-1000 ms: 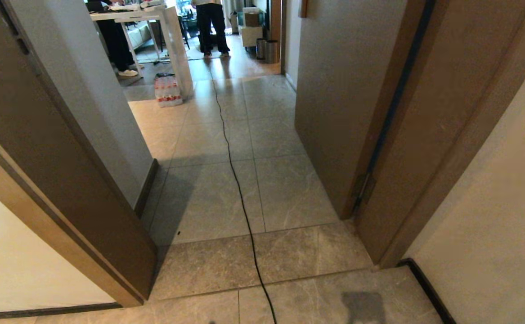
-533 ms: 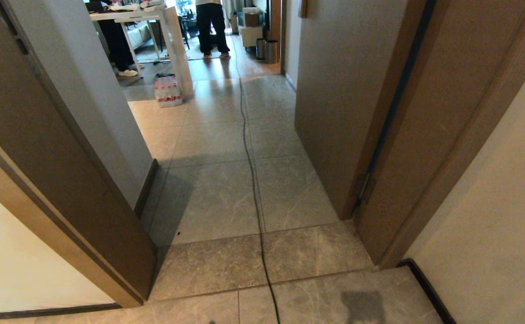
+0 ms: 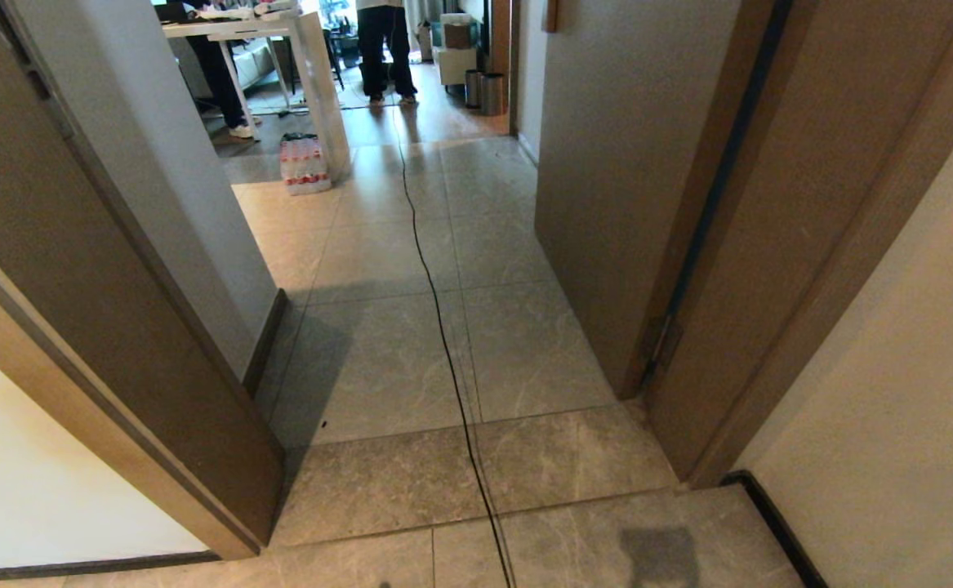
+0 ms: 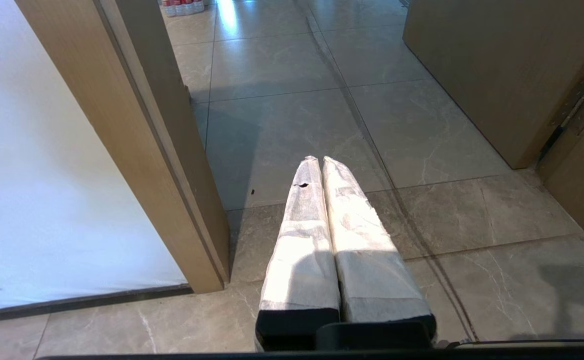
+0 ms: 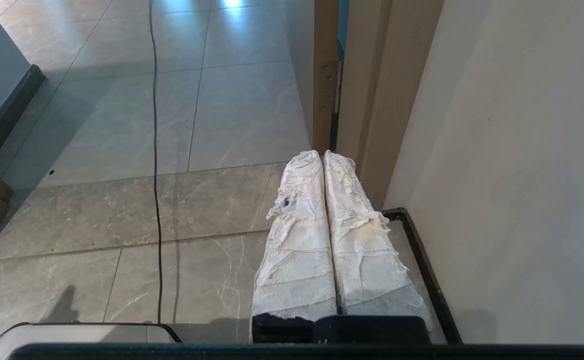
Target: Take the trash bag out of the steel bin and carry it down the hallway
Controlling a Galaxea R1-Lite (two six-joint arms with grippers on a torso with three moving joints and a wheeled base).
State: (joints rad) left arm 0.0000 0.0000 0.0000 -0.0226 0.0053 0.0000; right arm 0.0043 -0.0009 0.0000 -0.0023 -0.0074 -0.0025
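- You had no trash bag in any view at this moment; neither claw carried it, so as far as could be judged the removal was not yet done.
- Steel bin [image 3: 492,92]: one small steel cylinder, a second just beside it, stood at the far end of the hallway [image 3: 411,359], against the wall corner. Too small to tell whether a bag sat in either.
- Left gripper [image 4: 318,161]: wrapped fingers [image 4: 302,225] pressed together, nothing between them, hanging over the hallway tiles near the left-hand door frame [image 4: 141,130].
- Right gripper [image 5: 321,154]: fingers likewise closed on nothing, just beside the right-hand wall [image 5: 512,150].
- Black cable [image 3: 443,351] hung above the hallway floor from your base toward the bin's end.
- Person [image 3: 385,41] standing beyond the hallway, near the bin; bottle pack [image 3: 305,163] by a white table leg [image 3: 322,90].
- Left to do, on this reading: reach the bin, pull the bag, carry it along the hallway.
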